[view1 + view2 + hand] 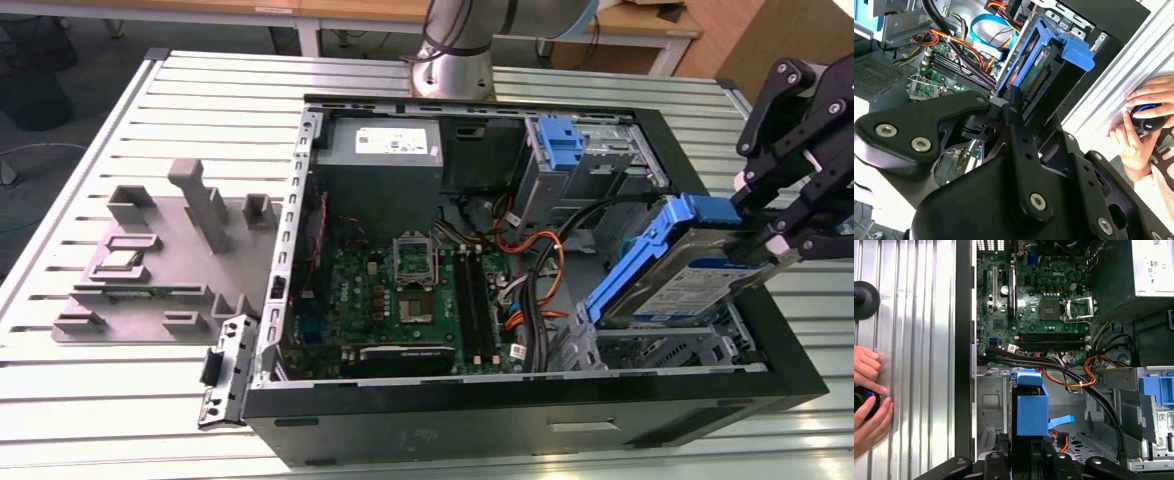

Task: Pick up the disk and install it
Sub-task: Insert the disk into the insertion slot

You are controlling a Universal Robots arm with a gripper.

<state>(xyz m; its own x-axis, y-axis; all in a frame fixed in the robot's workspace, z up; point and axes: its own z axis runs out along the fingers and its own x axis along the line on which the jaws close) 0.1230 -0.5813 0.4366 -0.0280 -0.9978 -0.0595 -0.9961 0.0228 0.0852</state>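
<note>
Disk (687,268): silver drive in a blue carrier frame, tilted steeply, held over the drive-bay corner of the open computer case (534,420), at the exterior view's right. Its lower end sits just above the bay's metal cage; whether it touches cannot be told. In the first wrist view the disk (1032,410) is seen edge-on, blue frame uppermost.

Gripper (787,235): black, fingers clamped on the disk's upper end.

Motherboard (414,290): green, on the case floor, beside the disk toward the exterior view's left.

Power supply (380,150): grey box with white sticker, at the case's far end.

Grey fixture (160,260): on the slatted table (120,400), outside the case.

Hands (866,400): a person's, on a dark device on the table beside the case.
</note>
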